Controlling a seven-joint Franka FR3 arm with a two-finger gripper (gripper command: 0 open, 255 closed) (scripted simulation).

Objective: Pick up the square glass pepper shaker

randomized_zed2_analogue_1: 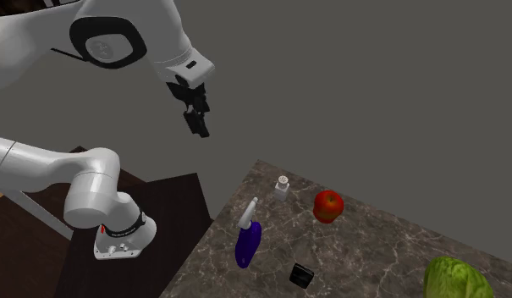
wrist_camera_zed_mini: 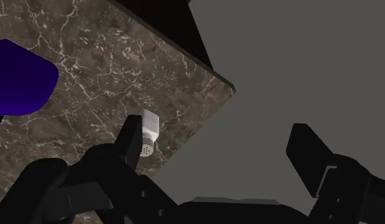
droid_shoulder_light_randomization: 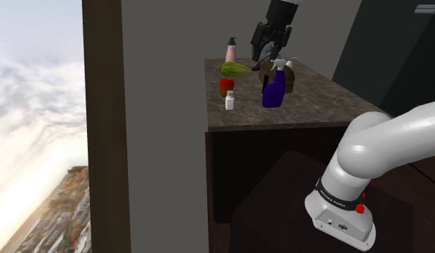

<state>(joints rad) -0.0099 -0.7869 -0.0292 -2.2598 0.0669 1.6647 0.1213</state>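
The gripper [randomized_zed2_analogue_1: 197, 124] hangs in the air off the near corner of the counter [randomized_zed2_analogue_1: 372, 254], well above its brown marbled top. Its two black fingers [wrist_camera_zed_mini: 129, 137] stand apart and clasp nothing. The pepper shaker [randomized_zed2_analogue_1: 283, 188] is a small square white bottle with a cap full of holes. It stands upright near the counter's edge, close to a red apple [randomized_zed2_analogue_1: 328, 205]. A blue spray bottle [randomized_zed2_analogue_1: 247, 241] stands nearer the arm [droid_shoulder_light_randomization: 395, 136], and a small black box [randomized_zed2_analogue_1: 302, 274] sits beyond it. A head of lettuce [droid_shoulder_light_randomization: 236, 69] and a pink bottle [droid_shoulder_light_randomization: 231, 50] stand at the far end. A black band [droid_shoulder_light_randomization: 331, 195] on the arm's base carries white writing, too small to read.
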